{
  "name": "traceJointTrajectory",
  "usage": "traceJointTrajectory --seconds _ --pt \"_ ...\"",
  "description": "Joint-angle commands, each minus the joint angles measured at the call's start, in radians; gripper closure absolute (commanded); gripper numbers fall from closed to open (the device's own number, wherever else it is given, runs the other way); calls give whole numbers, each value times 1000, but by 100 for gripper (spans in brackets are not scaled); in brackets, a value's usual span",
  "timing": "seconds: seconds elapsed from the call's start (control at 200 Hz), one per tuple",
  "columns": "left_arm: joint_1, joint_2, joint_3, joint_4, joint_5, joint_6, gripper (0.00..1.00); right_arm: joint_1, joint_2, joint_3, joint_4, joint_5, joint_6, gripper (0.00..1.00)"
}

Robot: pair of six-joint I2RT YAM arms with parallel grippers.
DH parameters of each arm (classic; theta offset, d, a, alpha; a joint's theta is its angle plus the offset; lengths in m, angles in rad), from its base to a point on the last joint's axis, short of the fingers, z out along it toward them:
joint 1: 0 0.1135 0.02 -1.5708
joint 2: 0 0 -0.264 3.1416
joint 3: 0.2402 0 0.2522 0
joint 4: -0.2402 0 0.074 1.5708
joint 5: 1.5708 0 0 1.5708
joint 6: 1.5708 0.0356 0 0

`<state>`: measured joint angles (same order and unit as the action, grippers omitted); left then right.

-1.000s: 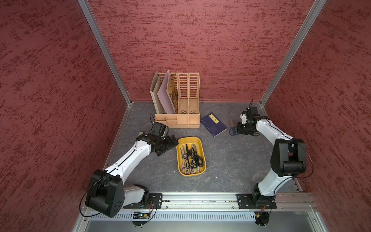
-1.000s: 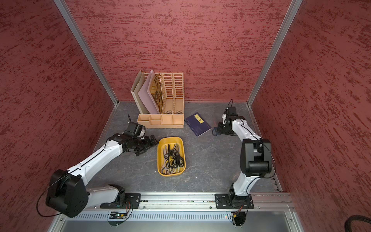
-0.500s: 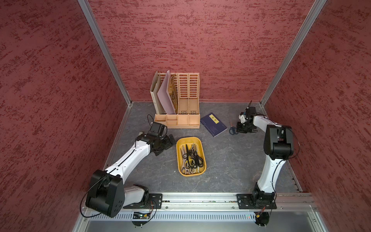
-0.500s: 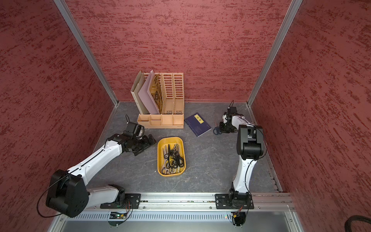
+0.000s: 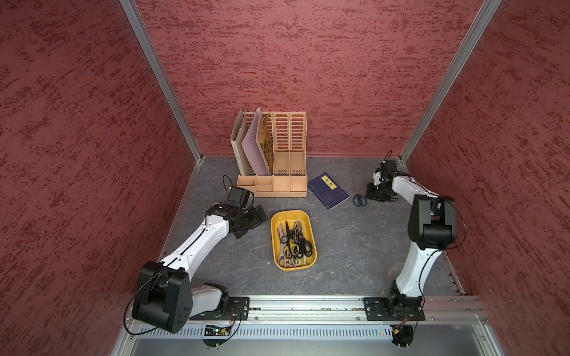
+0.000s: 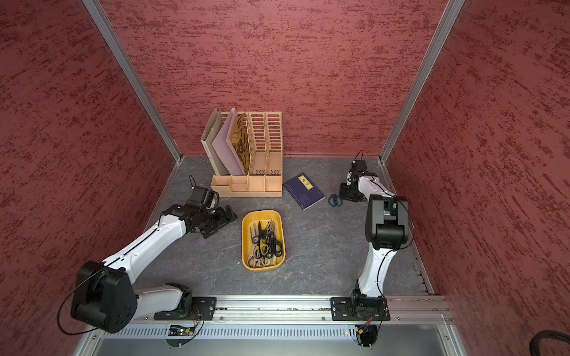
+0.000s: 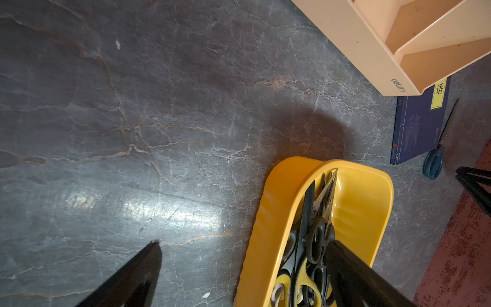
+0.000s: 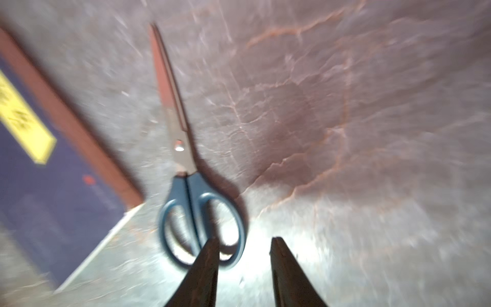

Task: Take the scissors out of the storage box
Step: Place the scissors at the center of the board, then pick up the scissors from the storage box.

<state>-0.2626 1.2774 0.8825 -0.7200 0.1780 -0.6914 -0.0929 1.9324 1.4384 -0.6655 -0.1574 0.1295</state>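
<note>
Scissors heap (image 5: 294,243): black, cream and yellow-black handles, piled in the storage box (image 5: 290,214) at the bench centre; both top views show the heap (image 6: 266,245).
Bench (image 5: 354,246): dark grey, veined like stone, red walls on three sides.
File organiser (image 5: 277,163): tan, slotted, upright at 12 o'clock from the box, folders in its left slots.
Storage box: mustard-yellow, shallow, long axis running 12 to 6 o'clock.
Notebook (image 5: 328,191): dark blue, yellow label, flat at 1 o'clock from the box.
Left claw (image 5: 253,225): wide, empty, low at 10 o'clock from the box, near its rim; in the left wrist view one finger (image 7: 353,273) overlaps the heap.
Right claw (image 5: 370,195): jaws a narrow way apart, nothing between them, at 2 o'clock from the box.
Blue-handled scissors (image 5: 358,197): closed, flat on the bench outside the box, between notebook and right claw, tips toward 12 o'clock; in the blurred right wrist view a finger tip overlaps a handle loop of this pair (image 8: 183,159); contact cannot be told.
</note>
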Motion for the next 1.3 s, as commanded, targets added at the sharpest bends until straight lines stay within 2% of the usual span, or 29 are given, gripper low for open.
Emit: traceJointTrajectory --seconds 0.0,0.09,0.225,0.326,0.436,0.581,0.862,0.982,1.292 --pt "6 -4 27 -2 6 37 0 22 -144 -21 -44 -40 143 61" --pt "5 -1 22 6 15 51 0 73 -263 -114 -38 -48 221 57" --pt "4 8 18 7 47 68 0 214 -451 -265 -22 -16 322 51" --pt "2 15 29 1 60 88 0 362 -550 -337 -34 -6 407 51" --pt "2 13 31 3 62 99 0 547 -588 -374 -56 35 499 51" --pt "2 7 5 22 72 89 0 752 -567 -341 -106 73 572 56" --pt "2 -4 -58 53 87 59 0 1028 -407 -216 -199 104 591 60" --pt "3 -10 -62 45 83 70 0 1079 -369 -213 -175 95 615 61" --pt "6 -48 -67 7 67 86 0 1128 -237 -155 -152 100 602 63"
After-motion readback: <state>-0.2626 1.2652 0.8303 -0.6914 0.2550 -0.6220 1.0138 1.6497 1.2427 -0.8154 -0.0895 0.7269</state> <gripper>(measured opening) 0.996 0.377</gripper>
